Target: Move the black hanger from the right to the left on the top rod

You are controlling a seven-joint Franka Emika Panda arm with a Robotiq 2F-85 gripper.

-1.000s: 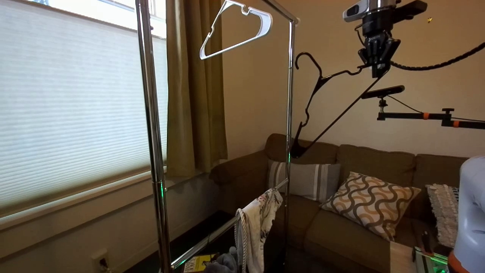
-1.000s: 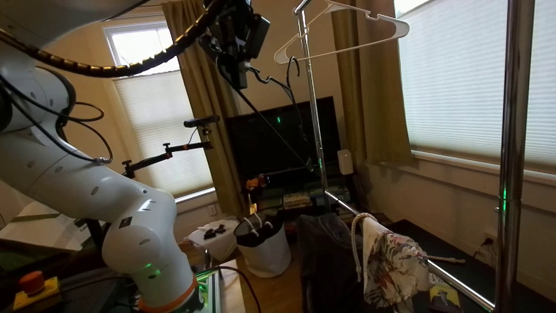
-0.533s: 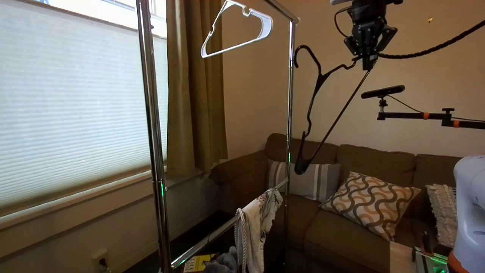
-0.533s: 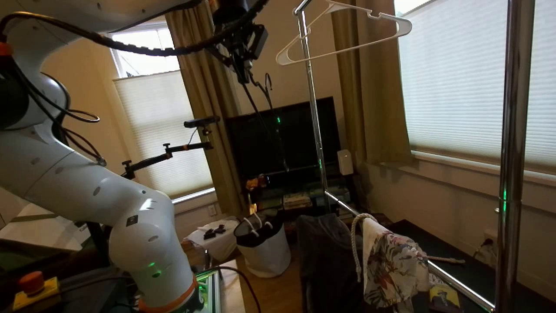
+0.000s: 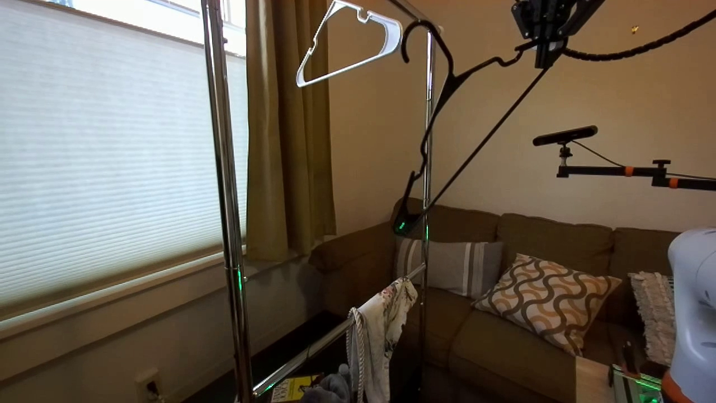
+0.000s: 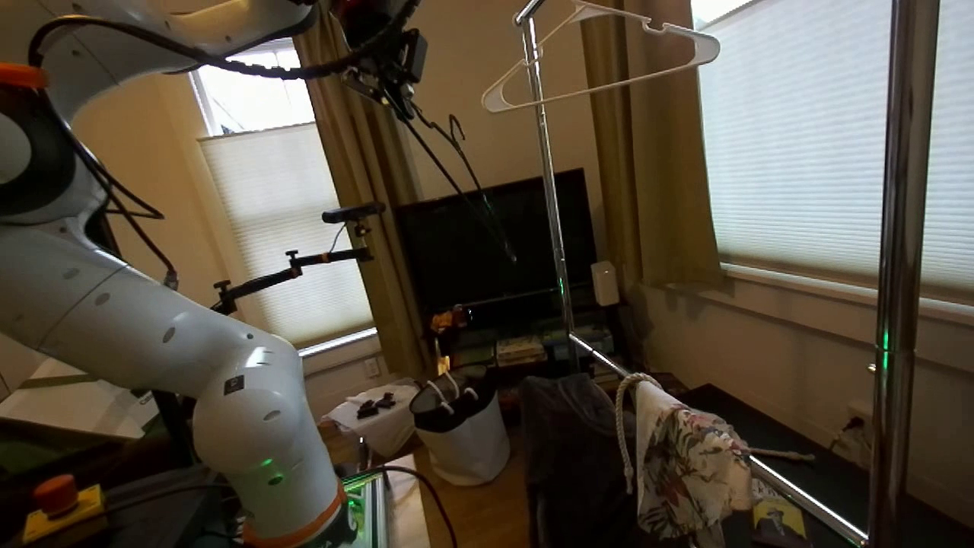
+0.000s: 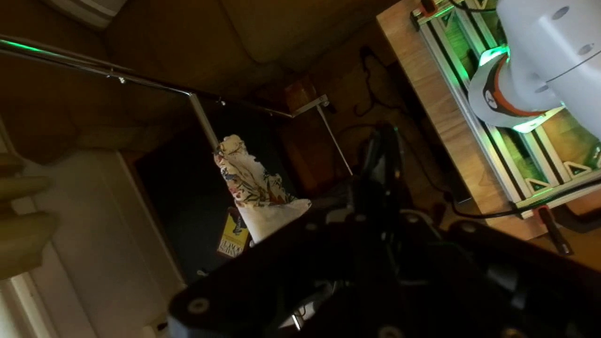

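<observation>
As I look from my place, far to the left of the claw (image 5: pixel 543 60) there is a white pleated window blind (image 5: pixel 112 157), then a shiny silver vertical metal pole (image 5: pixel 224 168) and an olive-gold fabric curtain (image 5: pixel 288 129). Nearer, also on the claw's left, I see the white plastic triangular hanger (image 5: pixel 395 36), its top cut from my sight. Much lower than the claw, a white flower-printed cloth (image 5: pixel 380 330) lies over the silver lower bar (image 5: pixel 299 360). Next, left of the claw, is the top rod (image 5: pixel 411 11), a thin shiny metal bar.

The black hanger (image 5: pixel 454 81), thin and triangular, stretches tilted from the claw to the left and downward. Its curved hook overlaps the rod's end in my sight, but in an exterior view the hanger is apart from the silver garment rack (image 6: pixel 553 205). The black mechanical claw has its fingers pressed on one end of this hanger, holding it in the air. Below the claw is a brown fabric sofa (image 5: pixel 559 238) with a wavy-patterned cushion (image 5: pixel 551 299). Lower and to the right is a slim black bar-shaped device (image 5: pixel 565 135); farthest right stands the white rounded robot arm (image 5: pixel 693 319).
</observation>
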